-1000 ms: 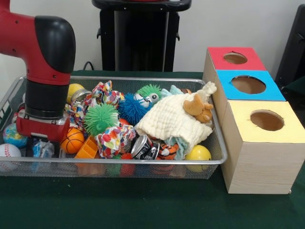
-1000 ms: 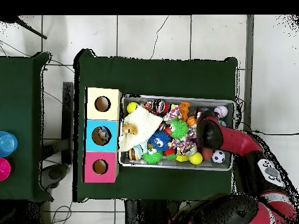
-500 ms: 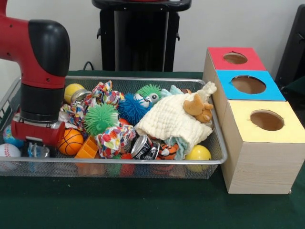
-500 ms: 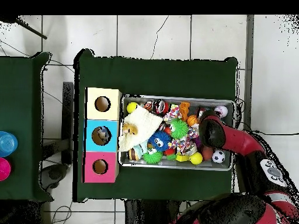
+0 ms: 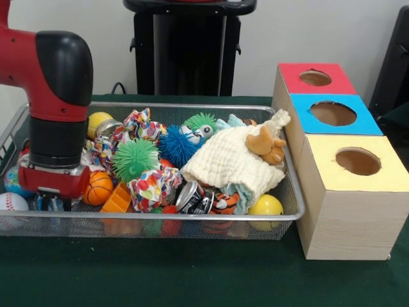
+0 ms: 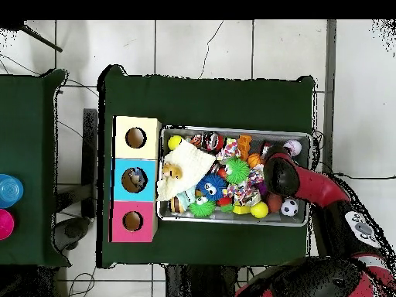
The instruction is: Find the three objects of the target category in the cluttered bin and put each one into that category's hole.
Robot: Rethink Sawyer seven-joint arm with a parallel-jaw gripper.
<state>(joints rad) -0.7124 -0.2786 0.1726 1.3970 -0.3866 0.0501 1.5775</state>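
Gripper is down in the wire bin at its end farthest from the boxes, tips low behind the mesh. I can't tell if it's wide, narrow or holding anything; the wrist blocks it from above and the front mesh muddles it.

Target category isn't given to me, so I'm reading candidates by proximity. Closest is the clear-and-blue item right at the fingers, then the small basketball, just beside the wrist housing on the side toward the boxes. Baseball sits near on the other side, against the bin's end wall. Balls are round, so no long axis to line up with. Yellow ball is at the opposite end, next to the yellow box.

Key relation: all 3 holes lie across the full length of the bin from the gripper. Whatever gets picked has to travel over the whole clutter, including the cream cloth heaped at that end, so I judge a clean lift above the pile is needed first.

Arm pose: last link leans off vertical, wrist pointing down at a tilt, elbow coming in from the bin's end as the overhead view shows. Blue box and red box sit in line behind the yellow one.
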